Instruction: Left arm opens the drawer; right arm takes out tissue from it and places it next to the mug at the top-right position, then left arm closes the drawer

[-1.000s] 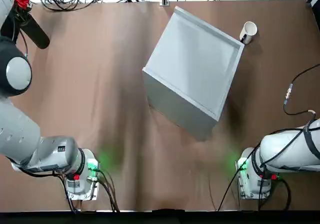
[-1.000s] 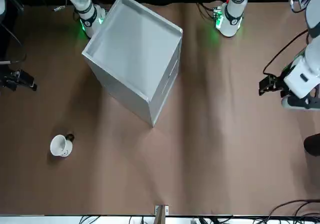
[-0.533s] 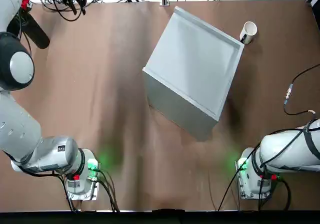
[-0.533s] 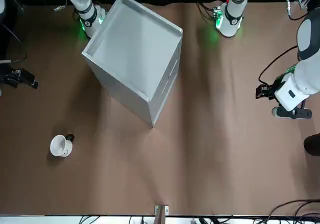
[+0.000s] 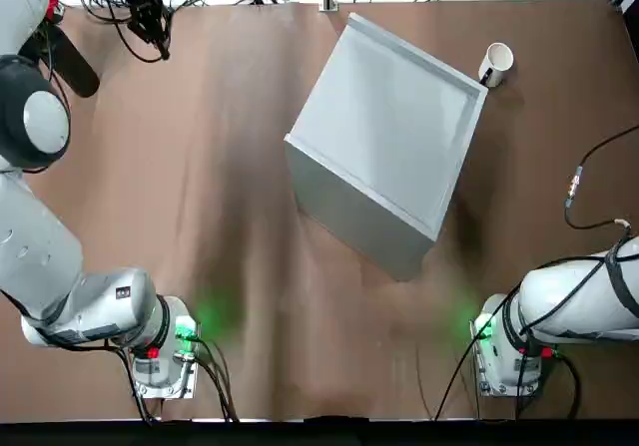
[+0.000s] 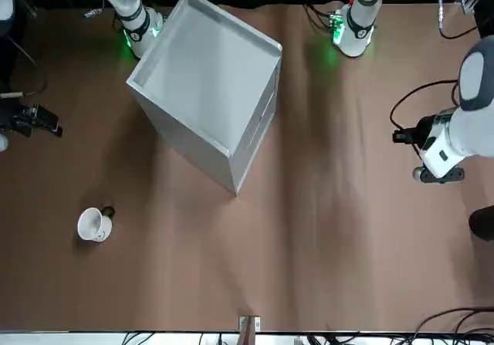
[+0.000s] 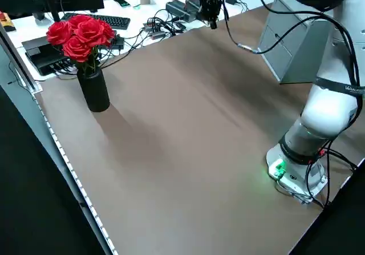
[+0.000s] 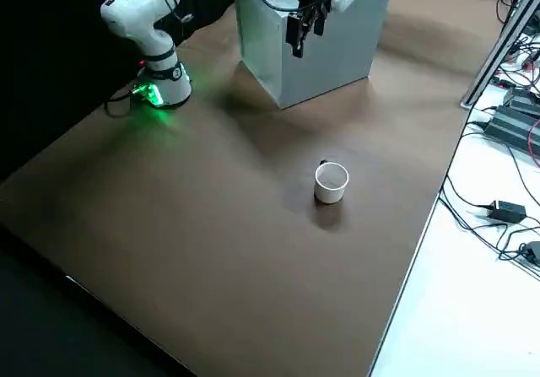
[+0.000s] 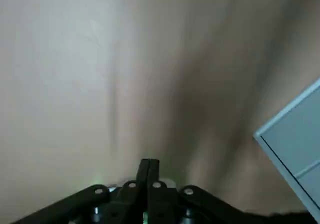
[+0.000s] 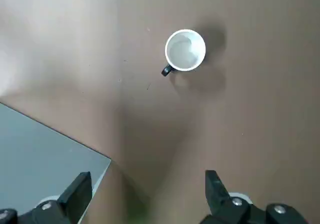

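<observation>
Your left gripper [image 9: 148, 165] has its two fingers pressed together with nothing between them. It hangs in the air and touches nothing. Below it lies only the bare brown table [image 9: 75, 83]. Farther off to one side, well apart from the fingers, a corner of the grey cabinet [image 9: 296, 149] comes into its wrist camera. The drawer [image 6: 261, 121] sits flush in the cabinet face that is turned toward this arm's side of the table (so you cannot see what is inside it, and the tissue does not show in any view). Nothing stands on the table between this gripper and that face. Behind the gripper, past the table edge, there are loose black cables [image 7: 165, 24]. Farther along that edge are a keyboard [image 7: 98, 20] and a dark vase of red roses [image 7: 91, 61].

Your right gripper [image 10: 147, 176] is spread wide and holds nothing. It also hangs well above the table. Just beside it and below is a top corner of the cabinet, not touching the fingers. Ahead of it the white mug [image 10: 185, 50] stands upright on the table with its dark handle turned toward the cabinet. The mug is near the cabinet's far corner but clear of it.
</observation>
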Tool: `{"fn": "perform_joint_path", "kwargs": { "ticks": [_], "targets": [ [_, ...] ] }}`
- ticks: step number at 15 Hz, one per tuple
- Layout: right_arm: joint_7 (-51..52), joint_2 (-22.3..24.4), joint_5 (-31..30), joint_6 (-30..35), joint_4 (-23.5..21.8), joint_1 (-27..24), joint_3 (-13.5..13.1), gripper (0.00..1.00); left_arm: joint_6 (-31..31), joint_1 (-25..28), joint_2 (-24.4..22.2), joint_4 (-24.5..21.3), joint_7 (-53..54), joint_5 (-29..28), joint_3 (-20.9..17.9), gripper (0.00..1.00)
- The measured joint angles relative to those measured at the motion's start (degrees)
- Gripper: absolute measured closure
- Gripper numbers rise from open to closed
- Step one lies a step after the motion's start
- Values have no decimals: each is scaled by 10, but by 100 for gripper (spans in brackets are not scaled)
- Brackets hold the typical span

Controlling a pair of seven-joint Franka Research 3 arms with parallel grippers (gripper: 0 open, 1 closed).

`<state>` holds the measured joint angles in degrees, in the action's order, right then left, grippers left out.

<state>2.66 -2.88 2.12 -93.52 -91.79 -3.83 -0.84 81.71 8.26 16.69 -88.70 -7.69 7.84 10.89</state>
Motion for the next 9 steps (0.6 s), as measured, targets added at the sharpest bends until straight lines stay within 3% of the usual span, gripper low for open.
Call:
{"fn": "perform_joint_path", "kwargs": {
  "ticks": [3,9],
  "targets": [
    [0,0,0,-1,0,0,0,0,-34,-1,29,-1,-57,37,0,99],
    [0,0,0,-1,0,9,2,0,-55,-19,126,-3,-246,232,4,99]
  ]
}}
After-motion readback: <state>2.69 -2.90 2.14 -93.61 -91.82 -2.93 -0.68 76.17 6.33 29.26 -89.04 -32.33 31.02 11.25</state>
